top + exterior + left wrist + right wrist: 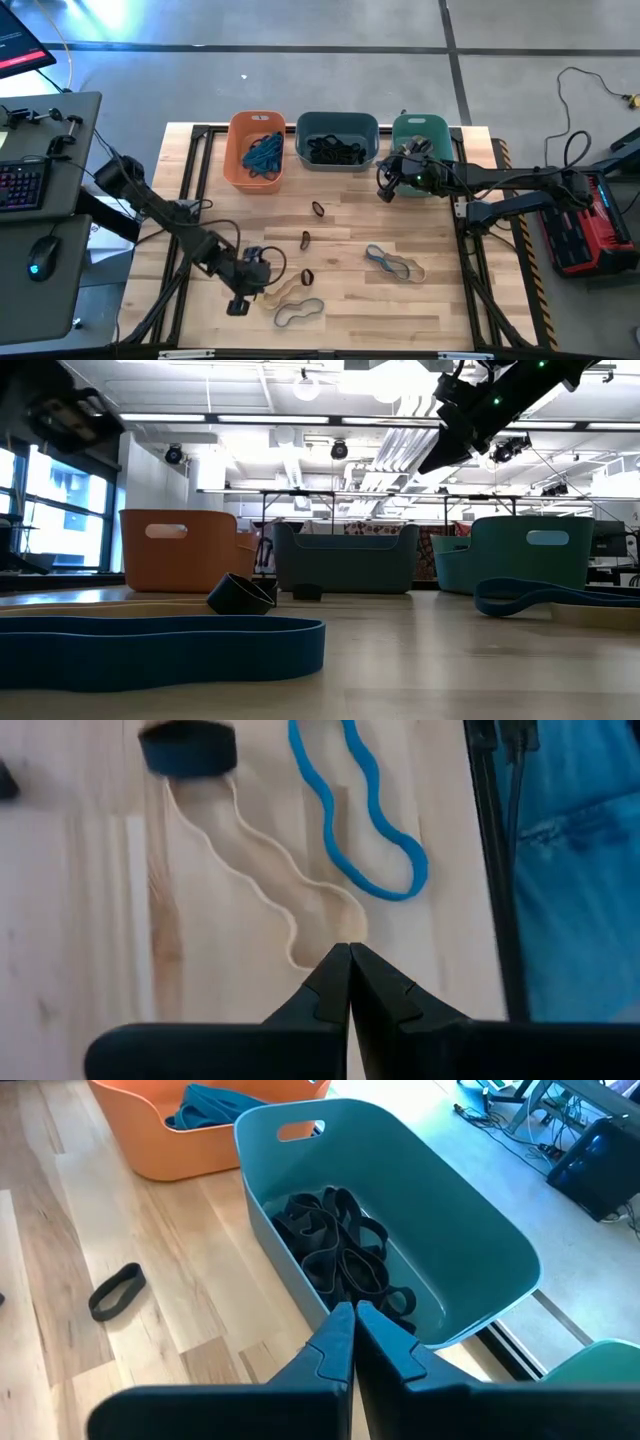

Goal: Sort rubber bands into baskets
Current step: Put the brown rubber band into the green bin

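Observation:
Three baskets stand in a row at the table's far side: orange (255, 150) with blue bands, slate blue-grey (337, 142) with black bands (340, 1250), teal (420, 140). My left gripper (260, 291) is low at the near left, shut above one end of a tan rubber band (240, 840) that lies wavy on the table. A blue band (360, 810) lies beside it and a black band (188, 747) at its other end. My right gripper (352, 1308) is shut and empty, raised over the slate basket's rim, next to the teal basket (385, 190). My left gripper has its shut fingertips (335, 970) above the tan band's end loop (300, 952), the end farthest from the black band. The fingers hover over the band. The tips do not touch it. The rest of the band lies slack and flat on the table.
Loose bands lie mid-table: black ones (318, 209) (305, 240) (307, 277), and a blue and a tan one together at the right (392, 264). The table's black frame rails run along its edges (470, 260). A desk with keyboard and mouse stands to the left (40, 190).

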Controlling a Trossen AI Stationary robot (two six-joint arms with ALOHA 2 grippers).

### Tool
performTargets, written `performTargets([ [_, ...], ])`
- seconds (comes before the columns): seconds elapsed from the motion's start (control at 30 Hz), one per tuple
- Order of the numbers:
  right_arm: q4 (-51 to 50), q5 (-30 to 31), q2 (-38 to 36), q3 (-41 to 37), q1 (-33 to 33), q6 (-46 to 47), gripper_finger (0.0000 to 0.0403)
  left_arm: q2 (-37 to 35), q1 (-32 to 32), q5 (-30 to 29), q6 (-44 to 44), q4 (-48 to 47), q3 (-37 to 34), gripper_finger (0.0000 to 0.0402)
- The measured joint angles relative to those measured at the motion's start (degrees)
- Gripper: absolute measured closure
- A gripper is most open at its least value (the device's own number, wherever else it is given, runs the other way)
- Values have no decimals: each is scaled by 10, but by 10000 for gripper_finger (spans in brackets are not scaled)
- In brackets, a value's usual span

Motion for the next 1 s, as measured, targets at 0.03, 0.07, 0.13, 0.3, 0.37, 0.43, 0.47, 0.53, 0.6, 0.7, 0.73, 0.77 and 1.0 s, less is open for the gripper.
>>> performTargets([
  [0.03,0,0,0,0,0,-1,403,0,-6,-4,-22,0,0,400],
  [0.07,0,0,0,0,0,-1,403,0,-11,-10,-42,2,0,397],
  [0.13,-3,0,0,0,0,-2,403,5,-18,-24,-73,4,0,389],
  [0.3,-12,0,0,0,0,-2,403,40,-15,-30,-121,19,0,353],
  [0.37,-17,0,0,0,0,-1,403,56,-10,-27,-124,29,0,336],
  [0.43,-21,0,0,0,0,0,403,66,-7,-26,-117,34,0,319],
  [0.47,-22,0,0,0,0,0,403,69,-5,-26,-112,38,0,311],
  [0.53,-24,0,0,0,0,0,403,70,-4,-28,-103,41,0,299],
  [0.6,-25,0,0,0,0,0,403,69,-4,-29,-96,41,0,292],
  [0.7,-26,0,0,0,0,0,403,69,-4,-26,-94,52,-17,289],
  [0.73,-26,0,0,0,0,0,403,69,-4,-22,-94,62,-27,289],
  [0.77,-26,0,0,0,0,0,403,69,-4,-16,-94,71,-38,289],
  [1.0,-26,0,0,0,0,-2,403,69,-4,-10,-88,148,-94,289],
])
